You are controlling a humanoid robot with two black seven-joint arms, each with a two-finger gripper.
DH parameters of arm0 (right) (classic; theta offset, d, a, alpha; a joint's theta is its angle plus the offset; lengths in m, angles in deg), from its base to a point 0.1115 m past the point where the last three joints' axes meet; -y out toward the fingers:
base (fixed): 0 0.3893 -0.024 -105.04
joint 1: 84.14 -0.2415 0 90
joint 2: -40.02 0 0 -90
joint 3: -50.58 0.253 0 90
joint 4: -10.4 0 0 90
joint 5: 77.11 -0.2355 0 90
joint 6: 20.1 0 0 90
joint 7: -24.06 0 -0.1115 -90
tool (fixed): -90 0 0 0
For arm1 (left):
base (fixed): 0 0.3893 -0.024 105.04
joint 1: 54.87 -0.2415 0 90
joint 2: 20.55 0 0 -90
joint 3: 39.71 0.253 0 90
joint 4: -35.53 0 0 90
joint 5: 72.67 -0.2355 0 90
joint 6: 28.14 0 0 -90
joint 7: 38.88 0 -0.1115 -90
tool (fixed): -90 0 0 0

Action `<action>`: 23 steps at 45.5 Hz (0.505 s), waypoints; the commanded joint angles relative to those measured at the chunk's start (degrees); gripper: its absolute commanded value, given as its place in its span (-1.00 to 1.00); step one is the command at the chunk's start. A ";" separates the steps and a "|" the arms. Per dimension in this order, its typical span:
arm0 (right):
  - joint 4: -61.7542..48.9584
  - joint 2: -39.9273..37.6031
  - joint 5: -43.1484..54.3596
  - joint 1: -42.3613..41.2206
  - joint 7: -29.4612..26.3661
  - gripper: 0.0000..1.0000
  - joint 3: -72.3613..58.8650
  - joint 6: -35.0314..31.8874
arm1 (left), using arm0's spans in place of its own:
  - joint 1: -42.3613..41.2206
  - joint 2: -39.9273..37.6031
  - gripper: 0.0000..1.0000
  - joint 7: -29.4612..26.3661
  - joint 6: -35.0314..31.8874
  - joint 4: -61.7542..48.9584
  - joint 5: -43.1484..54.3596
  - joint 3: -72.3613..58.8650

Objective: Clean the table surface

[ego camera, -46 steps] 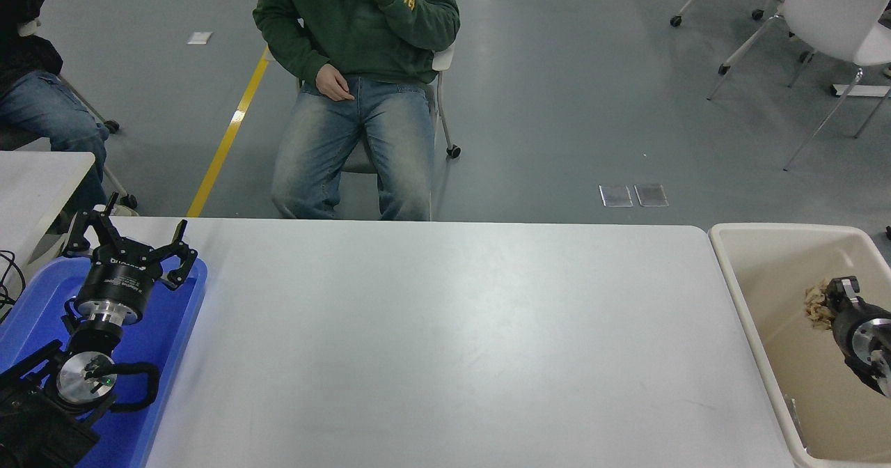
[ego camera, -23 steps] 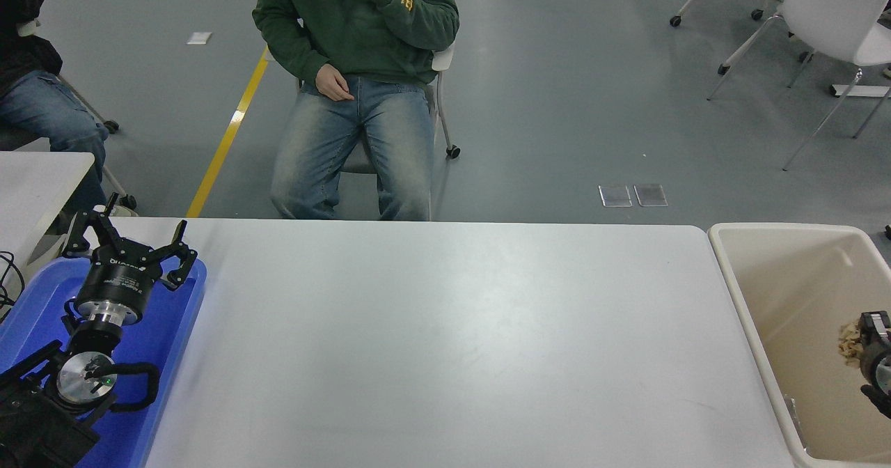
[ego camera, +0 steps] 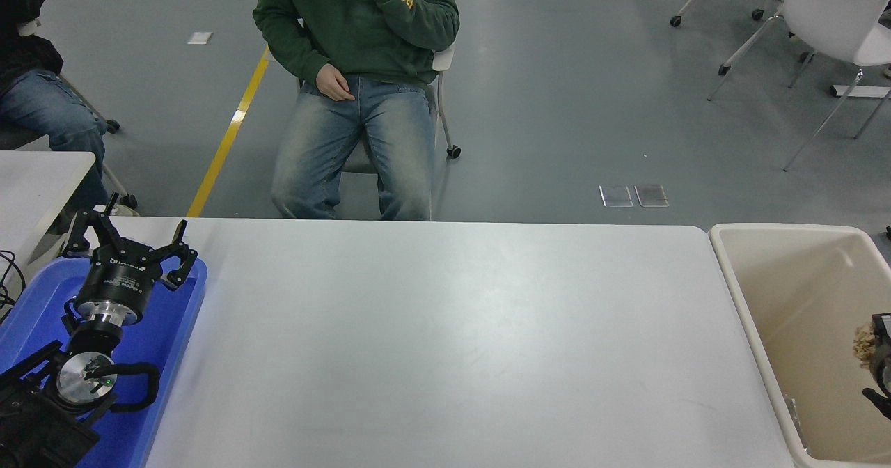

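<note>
A wide white-grey table surface [ego camera: 445, 342] fills the lower middle of the view, with a person in a green sweatshirt [ego camera: 356, 71] seated on a chair just beyond its far edge. Beside its right end stands a beige bin [ego camera: 755, 329], and a blue tray [ego camera: 170, 329] lies at its left end. The left gripper [ego camera: 129, 239] is parked over the tray with fingers spread apart, while the right gripper [ego camera: 878, 348], barely visible at the right edge over the bin, touches a tan crumpled scrap [ego camera: 864, 342]; whether it grips cannot be told.
</note>
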 commanded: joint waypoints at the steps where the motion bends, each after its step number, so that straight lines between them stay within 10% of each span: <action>1: -0.33 0.55 0.67 -0.42 -0.04 1.00 0.12 2.51 | 0.00 0.00 1.00 0.00 0.00 0.00 0.00 0.00; 23: -0.33 0.55 0.49 -0.77 -0.30 1.00 0.82 2.50 | 0.00 0.00 1.00 0.00 0.00 0.00 0.00 0.09</action>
